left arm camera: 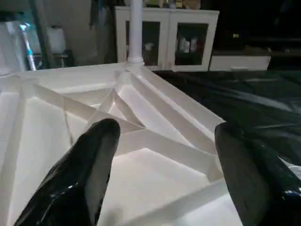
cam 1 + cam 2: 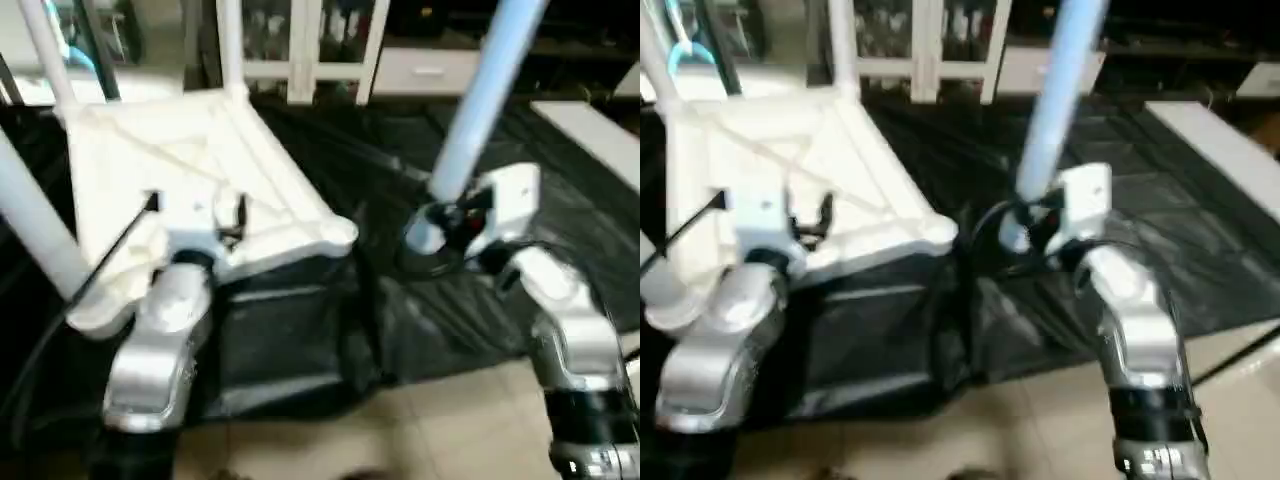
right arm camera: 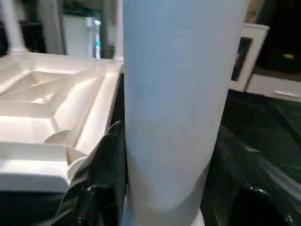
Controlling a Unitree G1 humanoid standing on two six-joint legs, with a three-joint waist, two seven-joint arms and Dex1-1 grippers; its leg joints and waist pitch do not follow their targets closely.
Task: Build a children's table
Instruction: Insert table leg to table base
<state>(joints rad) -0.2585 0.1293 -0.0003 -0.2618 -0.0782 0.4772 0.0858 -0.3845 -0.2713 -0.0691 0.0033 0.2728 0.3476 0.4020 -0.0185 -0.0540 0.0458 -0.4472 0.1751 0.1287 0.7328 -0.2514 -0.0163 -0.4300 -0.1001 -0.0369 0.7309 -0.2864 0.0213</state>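
- tabletop (image 2: pixel 190 190), white plastic and upside down, lies on black sheeting (image 2: pixel 330 330) with its diagonal ribs facing up.
- left gripper (image 1: pixel 164 155) hovers over the near edge of that ribbed underside, its two black fingers (image 1: pixel 89 160) spread wide with nothing between them; the ribs run away from it toward the far corner.
- three legs are already standing in the top's corners: one (image 2: pixel 232 45) at the far corner straight ahead of the left gripper, one (image 2: pixel 45 50) at the far left corner, one (image 2: pixel 35 225) just to the left of the left forearm.
- right gripper (image 2: pixel 440 225) is clamped around the lower end of the fourth leg (image 2: pixel 485 95), which rises tilted up and away from it; in the right wrist view the tube (image 3: pixel 178 103) sits tight between the two black fingers.
- the top's near right corner (image 2: pixel 335 235) lies just to the left of the right gripper, apart from the held leg.
- white glass-door cabinet (image 1: pixel 167 37) stands beyond the sheeting, well ahead of both grippers.
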